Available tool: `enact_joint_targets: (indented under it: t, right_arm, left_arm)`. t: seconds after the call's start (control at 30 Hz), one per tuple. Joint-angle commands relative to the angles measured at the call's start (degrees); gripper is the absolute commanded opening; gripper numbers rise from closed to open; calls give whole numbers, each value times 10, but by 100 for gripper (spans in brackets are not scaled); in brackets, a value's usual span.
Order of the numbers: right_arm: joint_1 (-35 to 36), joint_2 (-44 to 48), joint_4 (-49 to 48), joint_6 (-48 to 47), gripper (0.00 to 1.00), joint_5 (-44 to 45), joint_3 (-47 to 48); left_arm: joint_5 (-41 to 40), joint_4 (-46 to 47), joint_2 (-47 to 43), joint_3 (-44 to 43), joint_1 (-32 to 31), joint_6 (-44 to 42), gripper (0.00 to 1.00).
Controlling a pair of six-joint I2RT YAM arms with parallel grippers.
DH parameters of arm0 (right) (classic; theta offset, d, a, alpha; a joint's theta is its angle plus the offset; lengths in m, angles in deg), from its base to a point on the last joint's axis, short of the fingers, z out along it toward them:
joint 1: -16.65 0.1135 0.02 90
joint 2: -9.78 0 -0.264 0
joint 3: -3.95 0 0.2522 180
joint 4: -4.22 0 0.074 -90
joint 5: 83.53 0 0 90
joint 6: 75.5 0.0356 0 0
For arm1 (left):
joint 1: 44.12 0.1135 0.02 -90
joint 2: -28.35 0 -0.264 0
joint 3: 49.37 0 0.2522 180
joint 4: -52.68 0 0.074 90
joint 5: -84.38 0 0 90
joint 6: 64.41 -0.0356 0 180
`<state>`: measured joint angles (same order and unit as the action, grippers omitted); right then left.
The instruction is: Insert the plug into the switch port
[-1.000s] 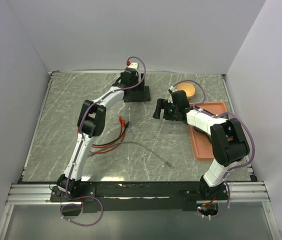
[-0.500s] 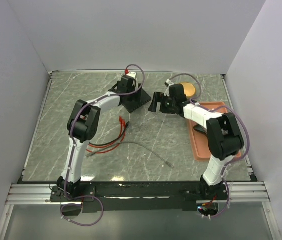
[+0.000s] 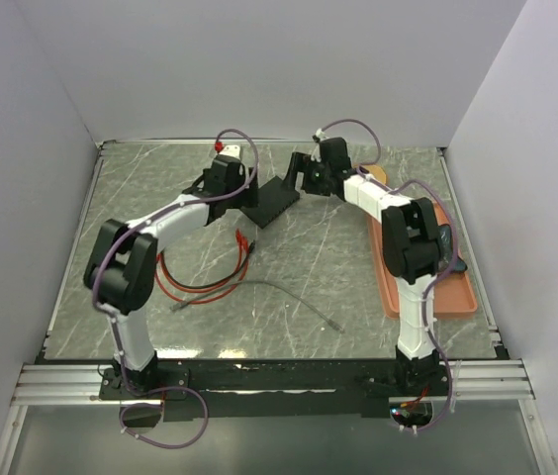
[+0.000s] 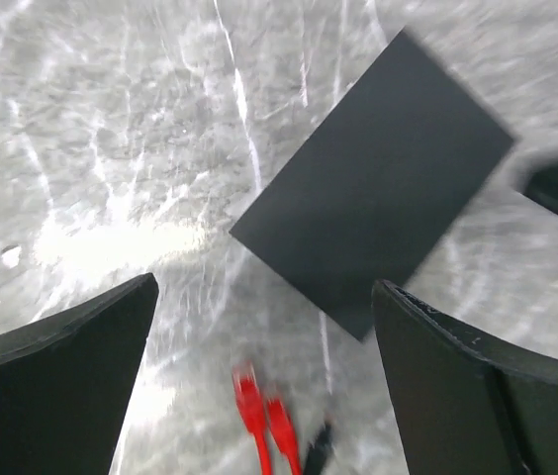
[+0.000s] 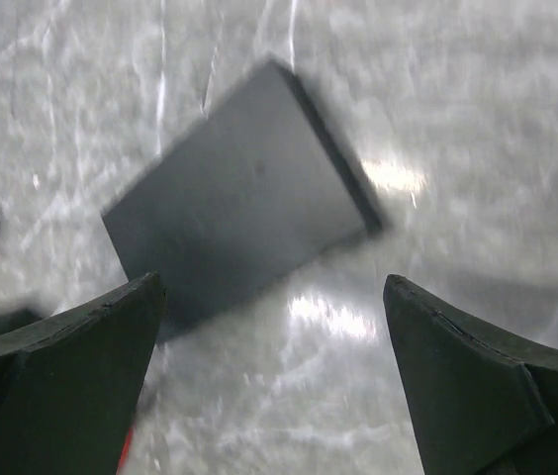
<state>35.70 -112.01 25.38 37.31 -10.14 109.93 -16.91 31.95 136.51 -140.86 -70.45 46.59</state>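
The flat black switch box lies turned at an angle at the back middle of the table; its ports show along its front edge. It fills the upper right of the left wrist view and the middle of the right wrist view. Two red plugs lie just in front of it and show blurred in the left wrist view. My left gripper is open and empty above the box's left side. My right gripper is open and empty over its back right.
The red cable loops across the table's left middle. A grey cable lies toward the front, with a plug at its end. An orange tray at the right holds a dark object. White walls stand close round the table.
The box has turned from square to angled. My left gripper has drawn back to the left off it. My right gripper has swung from the tray side to the box's back.
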Motion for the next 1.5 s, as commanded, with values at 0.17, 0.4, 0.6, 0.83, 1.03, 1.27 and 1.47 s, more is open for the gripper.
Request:
enact_joint_targets:
  t: [0.17, 0.4, 0.6, 0.83, 1.03, 1.27, 1.47]
  right_arm:
    - [-5, -108, 106, 30, 99, -52, 169]
    - [-4, -100, 100, 39, 99, -72, 130]
    - [31, -85, 101, 31, 99, -106, 90]
    - [68, -99, 57, 65, 99, -140, 81]
    - [93, -120, 43, 89, 99, -166, 138]
    - [114, -167, 44, 95, 99, -182, 211]
    - [115, -163, 33, 85, 99, -189, 205]
  left_arm:
    - [46, 28, -141, 130, -2, 67, 96]
    - [67, 42, -195, 216, -2, 95, 96]
    - [58, 41, -226, 252, 3, 107, 96]
    - [88, 21, -251, 268, 15, 103, 96]
    - [70, 5, -280, 288, 15, 107, 96]
    - [65, -5, -285, 297, 17, 106, 96]
    - [79, 2, -276, 297, 18, 104, 96]
